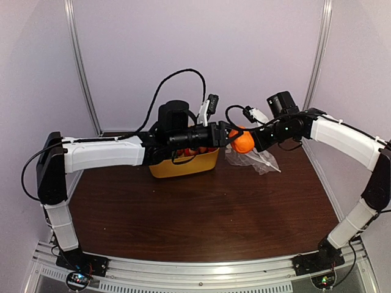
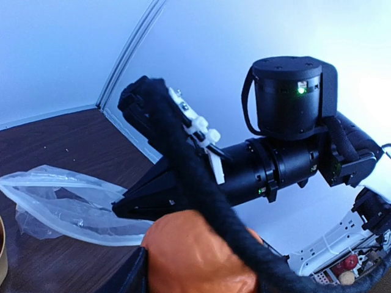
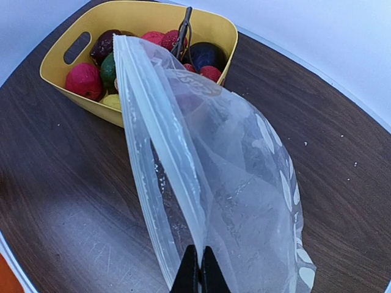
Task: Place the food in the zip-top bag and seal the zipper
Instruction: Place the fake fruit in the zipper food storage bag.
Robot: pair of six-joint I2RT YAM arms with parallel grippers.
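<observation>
My left gripper (image 1: 227, 135) is shut on an orange fruit (image 1: 242, 141), which fills the bottom of the left wrist view (image 2: 195, 256). It holds the fruit in the air over the zip-top bag (image 1: 253, 159), next to my right gripper (image 1: 259, 141). My right gripper (image 3: 198, 268) is shut on one lip of the bag (image 3: 244, 201) at the zipper strip (image 3: 162, 152) and lifts it, so the mouth gapes. The bag hangs in the air from my right gripper in the left wrist view (image 2: 61, 201). More food, red, green, dark purple and yellow pieces (image 3: 110, 64), sits in the tub.
A yellow tub (image 1: 183, 163) with a handle slot (image 3: 76, 46) stands at the back of the dark wooden table (image 1: 201, 207), left of the bag. White enclosure walls stand close behind. A thick black cable (image 2: 201, 189) crosses the left wrist view.
</observation>
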